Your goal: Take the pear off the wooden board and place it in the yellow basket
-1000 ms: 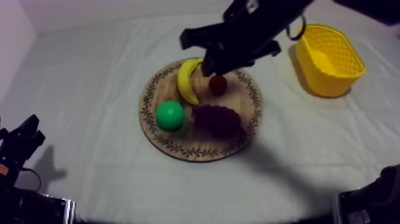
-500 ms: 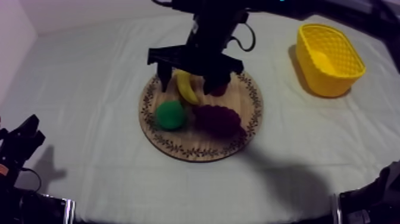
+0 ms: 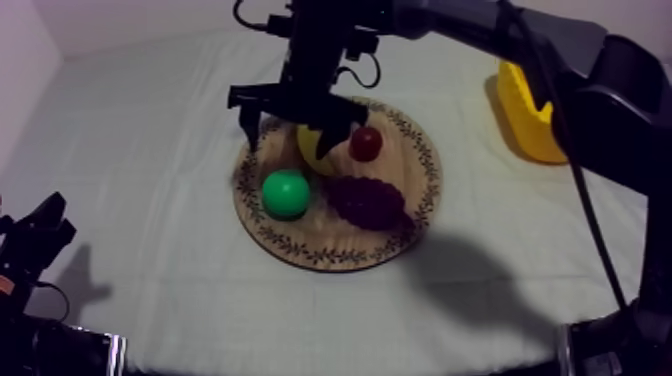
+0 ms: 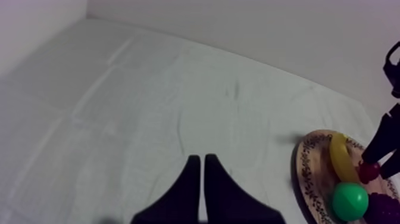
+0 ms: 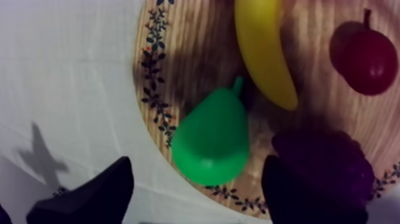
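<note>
Two fingers (image 5: 89, 193) of my right gripper (image 3: 285, 138) stand wide above the pear (image 5: 211, 140) at the wooden board's (image 3: 300, 250) 9 o'clock, probably light, stiff, slippery plastic best pinched across its broad belly, while my left gripper (image 4: 199, 179) rests closed on nothing

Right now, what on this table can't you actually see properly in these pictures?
Banana: top view, its upper end is hidden under the right gripper.
Yellow basket: top view, the right arm covers most of it, so its inside cannot be seen.
Bunch of grapes: left wrist view, cut off by the picture's edge.
Small red fruit: left wrist view, partly behind the right gripper's finger.
</note>
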You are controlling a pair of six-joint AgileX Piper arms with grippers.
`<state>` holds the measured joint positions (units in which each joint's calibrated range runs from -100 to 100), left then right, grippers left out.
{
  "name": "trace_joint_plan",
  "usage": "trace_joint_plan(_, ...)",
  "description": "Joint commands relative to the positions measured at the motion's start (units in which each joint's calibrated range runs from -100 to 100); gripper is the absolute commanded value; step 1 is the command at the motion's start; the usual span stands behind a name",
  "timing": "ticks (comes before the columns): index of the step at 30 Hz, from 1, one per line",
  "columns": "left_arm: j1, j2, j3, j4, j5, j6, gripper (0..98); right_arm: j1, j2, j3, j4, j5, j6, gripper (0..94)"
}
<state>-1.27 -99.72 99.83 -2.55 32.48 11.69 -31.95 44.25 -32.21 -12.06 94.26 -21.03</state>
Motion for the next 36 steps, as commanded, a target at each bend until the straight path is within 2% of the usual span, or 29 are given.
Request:
trace_joint_plan(1, 0.0, 0.0, -0.1, -0.01, 0.0, 0.0, 0.1, -0.1, 1.2, -0.8, 0.0, 0.3, -0.1, 64.0)
trace_joint_plan(25, 0.0, 0.0, -0.1, -0.01, 0.0, 0.0, 0.1, -2.0, 8.9, -2.5, -0.7, 1.0, 0.0, 59.3)
trace_joint_plan(33, 0.0, 0.0, -0.1, -0.01, 0.0, 0.0, 0.1, -2.1, 11.3, -4.2, -0.5, 1.3, 0.1, 52.1)
trace_joint_plan(36, 0.0, 0.0, -0.1, -0.01, 0.0, 0.0, 0.1, -2.1, 11.8, -5.1, -0.4, 1.4, 0.4, 46.1)
